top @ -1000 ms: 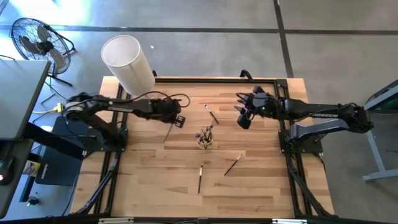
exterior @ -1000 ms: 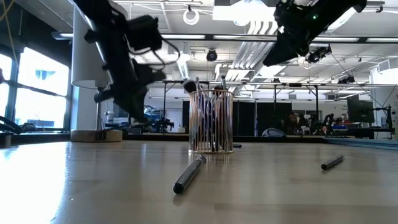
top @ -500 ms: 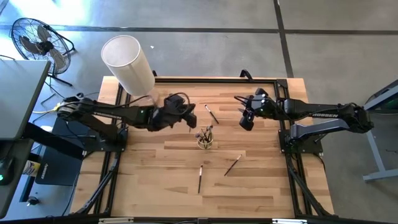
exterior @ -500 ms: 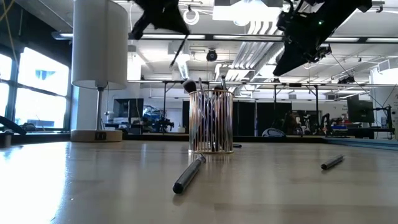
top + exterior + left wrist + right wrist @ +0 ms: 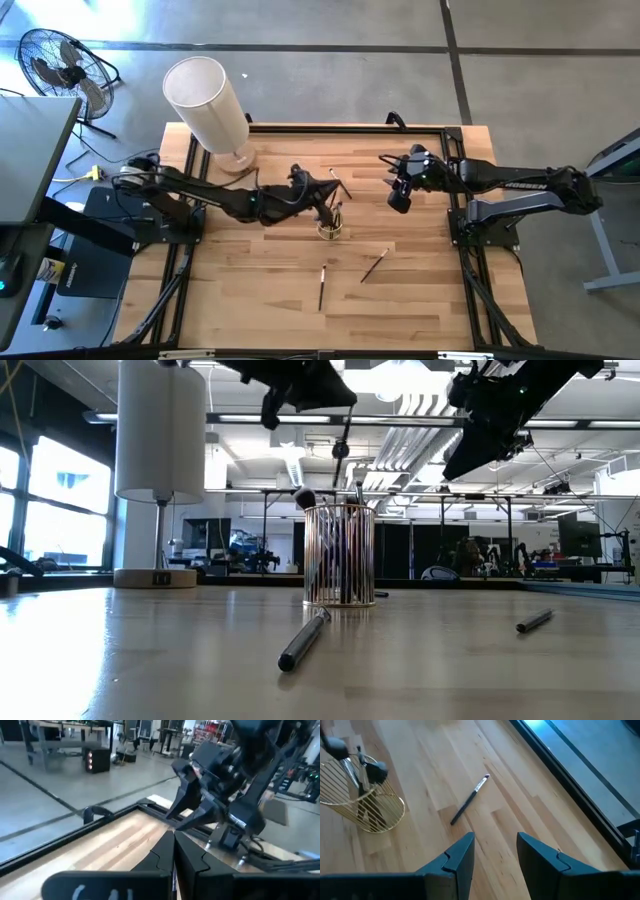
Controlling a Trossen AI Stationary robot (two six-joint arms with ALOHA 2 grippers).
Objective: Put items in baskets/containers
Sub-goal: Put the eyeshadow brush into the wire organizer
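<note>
A gold wire cup [image 5: 329,224] [image 5: 340,555] [image 5: 362,800] stands mid-table with several dark brushes upright inside. My left gripper [image 5: 322,206] [image 5: 335,398] [image 5: 173,851] hovers just above it, shut on one thin dark brush [image 5: 344,438]. My right gripper [image 5: 400,196] [image 5: 490,435] [image 5: 495,851] hangs open above the table's right part, clear of everything. Three brushes lie flat on the wood: one beyond the cup [image 5: 340,184] [image 5: 470,800], two on the near side [image 5: 322,288] [image 5: 375,265] [image 5: 305,638] [image 5: 535,622]. My left gripper pinches the brush by its upper end [image 5: 348,412] between the two fingers, which lie close together in the left wrist view [image 5: 162,852]. The brush is lifted clear and hangs almost straight down below the fingers, its lower end just above the cup's rim.
A tall white cylinder on a round base [image 5: 205,100] [image 5: 158,435] stands at the table's far left corner. A fan [image 5: 60,65] sits on the floor beyond it. A dark metal frame [image 5: 350,128] borders the table. Bare wood lies on the near side.
My left gripper, shut on the brush throughout, has risen and travelled from left of centre toward the table's right, ending over the cup. The brush went with it, lifted clear, and now hangs near upright above the cup. My right gripper has barely moved.
</note>
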